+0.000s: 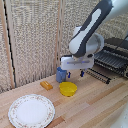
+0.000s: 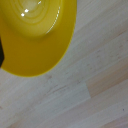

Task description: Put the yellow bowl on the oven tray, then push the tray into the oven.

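hovering: grabber above yellow dish | jaws: released, apart | writing: none legible

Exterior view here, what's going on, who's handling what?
A Franka arm hangs its grabber just above and behind the yellow dish, which sits on the wooden table, not gripped. The baking sheet sticks out of the oven at the exterior view's right. A blue cup, an orange block and a floral plate lie nearby.
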